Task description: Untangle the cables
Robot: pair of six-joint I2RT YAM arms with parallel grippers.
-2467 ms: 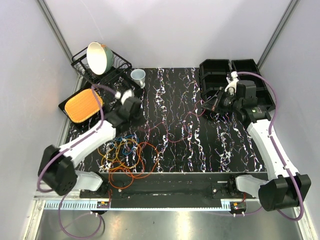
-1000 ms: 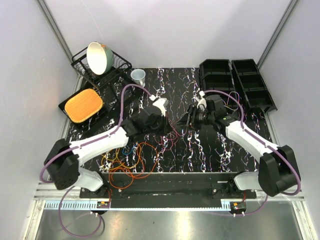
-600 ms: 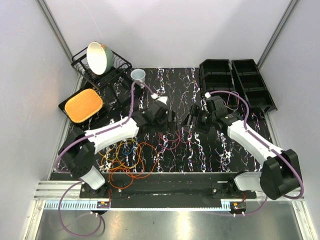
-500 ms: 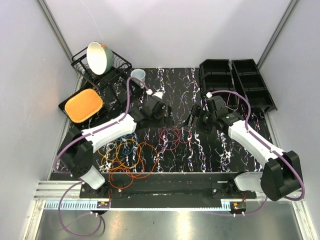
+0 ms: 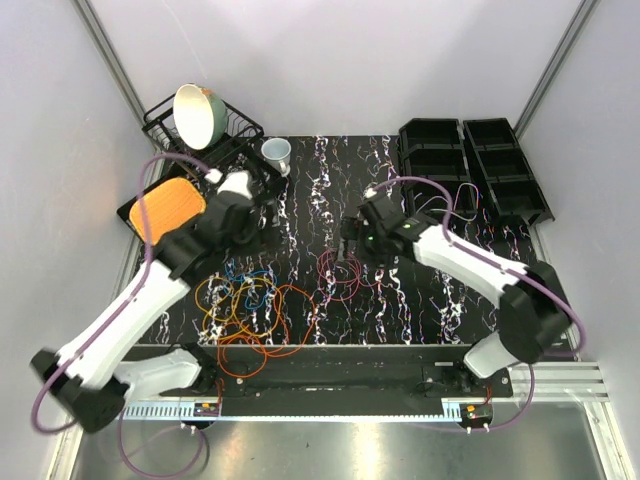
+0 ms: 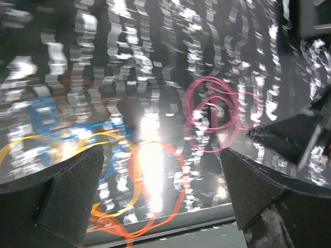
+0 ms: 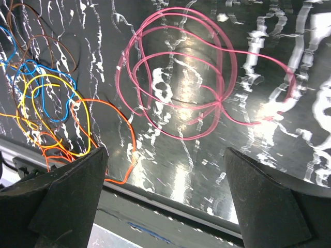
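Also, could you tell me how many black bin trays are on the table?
2. Both sit side by side at the far right: the left tray and the right tray. No others appear hidden.

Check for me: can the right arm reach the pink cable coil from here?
Probably yes. The right gripper hangs open close above the pink cable coil, which lies flat on the table with nothing over it.

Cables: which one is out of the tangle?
The pink cable: it is coiled alone, right of the heap where orange, yellow and blue ones overlap.
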